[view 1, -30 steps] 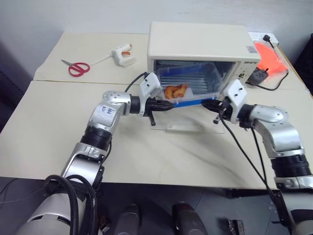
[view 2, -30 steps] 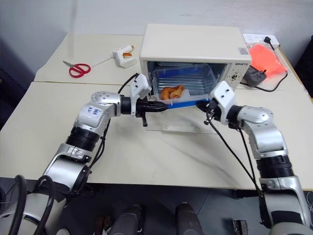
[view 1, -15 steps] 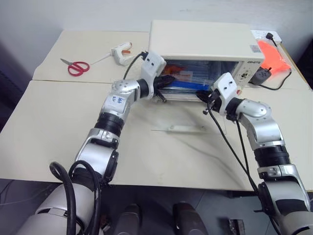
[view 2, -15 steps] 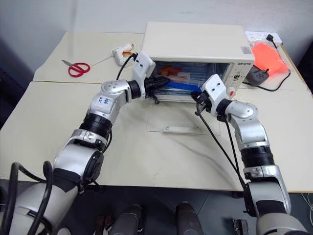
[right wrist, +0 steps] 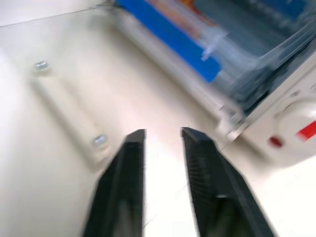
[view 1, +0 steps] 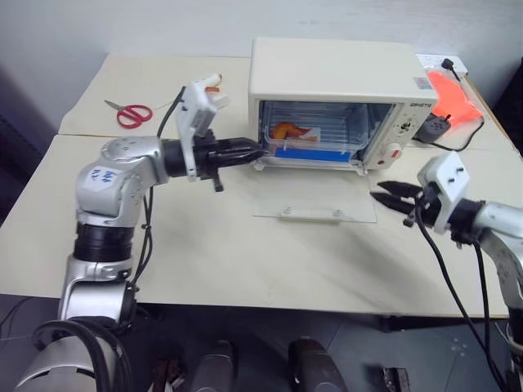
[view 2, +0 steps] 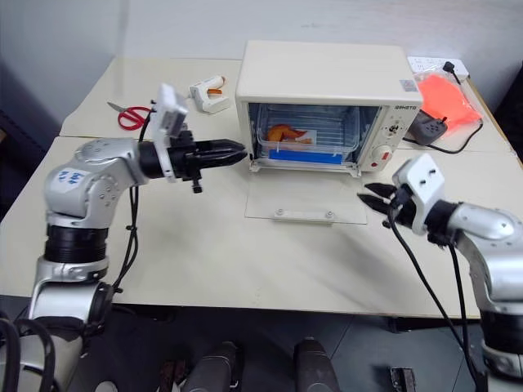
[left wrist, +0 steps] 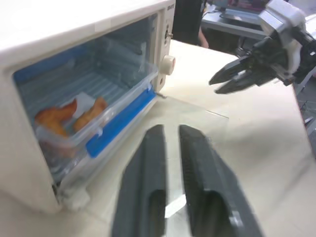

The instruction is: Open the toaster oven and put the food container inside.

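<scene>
Both arms are pulled back from the toaster oven (view 1: pixel 331 102): left gripper (view 1: pixel 245 150) at nine o'clock, right gripper (view 1: pixel 391 196) at four, fingers slightly parted, empty. Food container (view 1: pixel 315 139) sits inside; placing looks done.

toaster oven (view 2: pixel 323 106) front panel: we see a short dark brand word at the top right, above the knobs, but cannot make out its letters.
toaster oven top: we see a small sticker (view 2: pixel 404 84) near the right front corner; its print is too small for us to read.
left arm (view 2: pixel 86 178): we see a blue mark on the silver upper shell, and we cannot read it.
knobs and red button: we can read no numbers or markings around them.
rest of the scene: we find no other text, number or sign that can be read.
</scene>
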